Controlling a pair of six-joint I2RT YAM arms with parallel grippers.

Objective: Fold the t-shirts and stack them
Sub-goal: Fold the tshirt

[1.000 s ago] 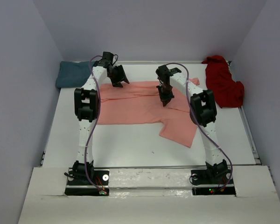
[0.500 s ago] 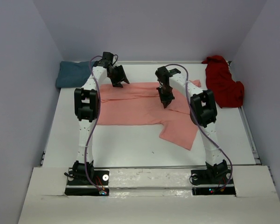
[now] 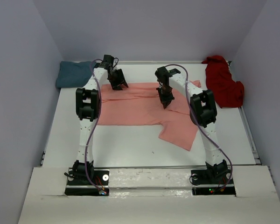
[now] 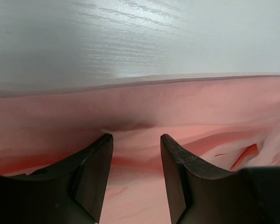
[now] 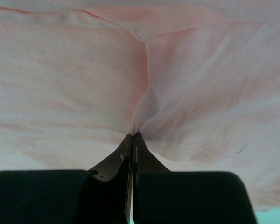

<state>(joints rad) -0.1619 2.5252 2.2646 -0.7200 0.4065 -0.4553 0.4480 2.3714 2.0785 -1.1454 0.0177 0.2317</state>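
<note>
The salmon-pink t-shirt (image 3: 130, 105) lies spread across the middle of the table, one part hanging toward the front right. My left gripper (image 3: 117, 84) is open at the shirt's far left edge; in the left wrist view the gripper (image 4: 136, 140) has pink cloth (image 4: 140, 116) between its spread jaws. My right gripper (image 3: 164, 103) is shut on a pinch of the pink shirt (image 5: 186, 84), and in the right wrist view the gripper (image 5: 132, 136) has its tips pressed together. The teal t-shirt (image 3: 73, 73) lies bunched at the far left corner. The dark red t-shirt (image 3: 222, 84) lies crumpled at the far right.
The white table (image 3: 126, 144) is walled by lavender panels on three sides. A raised white ledge runs along the near edge by the arm bases (image 3: 86, 177).
My left gripper has shifted slightly toward the front and down onto the shirt's far edge. My right gripper keeps its pinch with the cloth barely moved.
</note>
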